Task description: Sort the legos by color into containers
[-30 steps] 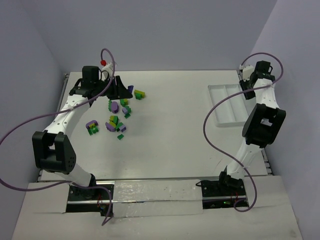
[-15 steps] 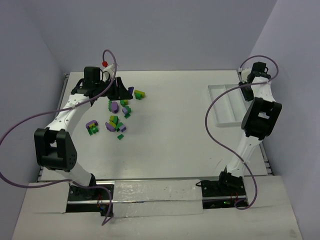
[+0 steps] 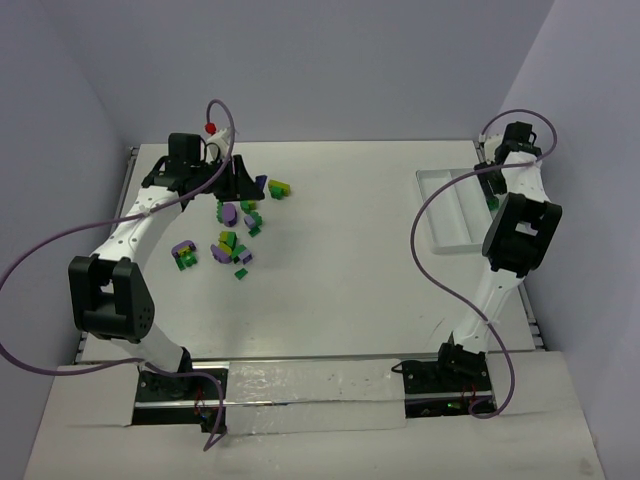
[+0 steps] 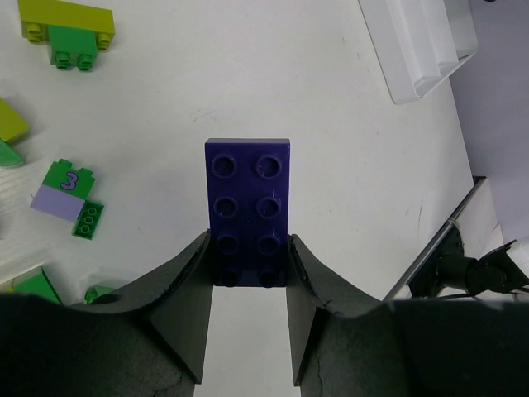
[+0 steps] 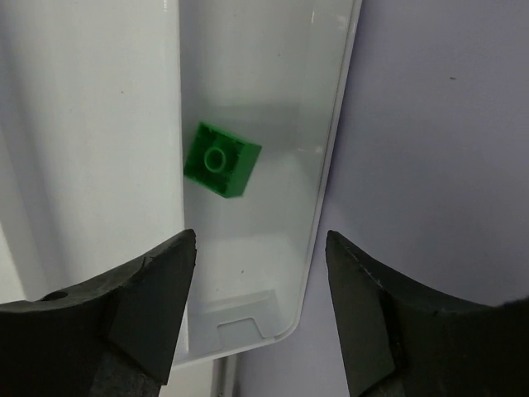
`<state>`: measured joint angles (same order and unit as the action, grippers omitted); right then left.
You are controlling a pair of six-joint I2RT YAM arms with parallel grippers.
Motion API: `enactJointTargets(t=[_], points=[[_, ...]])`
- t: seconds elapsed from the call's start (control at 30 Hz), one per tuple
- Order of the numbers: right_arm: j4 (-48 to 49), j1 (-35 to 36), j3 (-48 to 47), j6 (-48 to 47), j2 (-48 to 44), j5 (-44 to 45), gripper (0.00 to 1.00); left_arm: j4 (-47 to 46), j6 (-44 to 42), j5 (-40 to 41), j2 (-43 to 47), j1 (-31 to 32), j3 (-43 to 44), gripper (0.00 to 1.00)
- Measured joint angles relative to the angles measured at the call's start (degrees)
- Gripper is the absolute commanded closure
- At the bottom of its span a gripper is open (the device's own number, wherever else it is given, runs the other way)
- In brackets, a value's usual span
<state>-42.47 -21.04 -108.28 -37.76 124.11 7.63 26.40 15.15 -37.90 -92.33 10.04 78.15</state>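
The left gripper [image 4: 248,248] pinches the near end of a dark purple brick [image 4: 248,198] beside the loose legos [image 3: 228,240], and the right gripper [image 5: 258,248] hangs wide open above a white tray [image 5: 335,124] with one green brick [image 5: 221,160] in it.

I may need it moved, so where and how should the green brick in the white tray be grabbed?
Grip the green brick by the two flat sides facing along the tray, coming straight down. It lies hollow side up, close to the tray's dividing wall, so a finger likely won't fit there.
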Motion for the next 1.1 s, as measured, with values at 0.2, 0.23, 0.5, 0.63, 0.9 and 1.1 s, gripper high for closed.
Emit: enactJointTargets(t=[0.2, 0.23, 0.5, 0.63, 0.9, 1.1], points=[[-2.9, 1.4, 0.0, 1.1, -1.8, -2.2, 0.22, 0.3, -1.9, -1.9, 0.4, 0.0, 0.0, 1.0], [-3.9, 2.3, 0.3, 1.4, -3.3, -4.0, 0.22, 0.1, -2.3, -3.7, 0.8, 0.0, -0.2, 1.0], [-6.0, 28.1, 7.4, 1.6, -29.9, -25.6, 0.21, 5.0, -12.2, -18.9, 2.7, 1.1, -0.9, 1.0], [-1.8, 43.2, 15.7, -2.3, -43.3, -31.2, 0.22, 10.5, -17.7, -22.8, 2.8, 2.3, -1.7, 1.0], [-3.4, 53.9, 18.0, -15.1, -44.0, -34.0, 0.24, 21.0, -29.2, -31.5, 4.3, 4.2, -5.1, 0.96], [-8.2, 58.9, 18.8, -24.8, -43.1, -40.6, 0.24, 36.9, -45.2, -39.3, 2.6, 5.4, -3.7, 0.95]])
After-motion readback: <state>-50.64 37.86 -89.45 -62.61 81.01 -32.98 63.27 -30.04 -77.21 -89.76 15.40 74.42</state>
